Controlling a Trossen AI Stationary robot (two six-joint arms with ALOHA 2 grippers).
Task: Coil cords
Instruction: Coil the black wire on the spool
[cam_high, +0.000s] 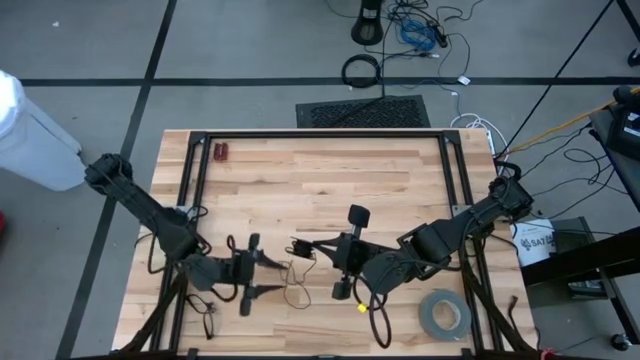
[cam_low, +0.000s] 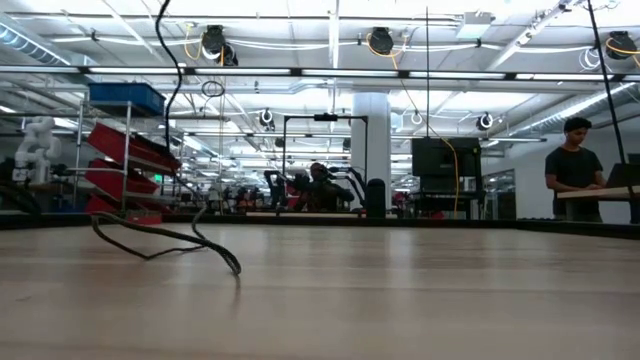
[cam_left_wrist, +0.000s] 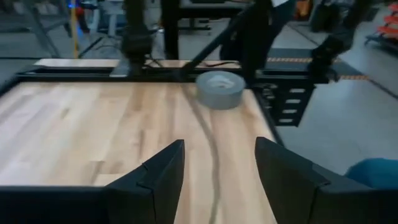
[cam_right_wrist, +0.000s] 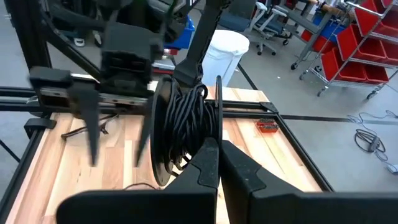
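The cords are a small bundle of thin black cord (cam_right_wrist: 186, 115) held up over the middle of the table, with my right gripper (cam_right_wrist: 214, 144) shut on it; in the high view the bundle (cam_high: 300, 247) sits at that gripper's tip (cam_high: 312, 248). A loose strand (cam_high: 292, 285) trails from it in a loop onto the wood. My left gripper (cam_high: 272, 275) stands open just left of the bundle, fingers pointing at it and touching nothing. In its wrist view the strand (cam_left_wrist: 214, 158) hangs in the air ahead of its open fingers (cam_left_wrist: 219, 146). My right gripper pinches the cord bundle between its two shut fingers, at the bundle's lower part (cam_right_wrist: 200, 134). The fingers come roughly level from the table's right side. The bundle stands upright on edge, lifted clear of the table, while its loose strand hangs slack to the wood.
A grey tape roll (cam_high: 443, 313) lies near the front right corner. A small red object (cam_high: 221, 152) sits at the far left. A black cable (cam_high: 205, 310) lies at the front left. Black frame rails (cam_high: 320, 132) border the table.
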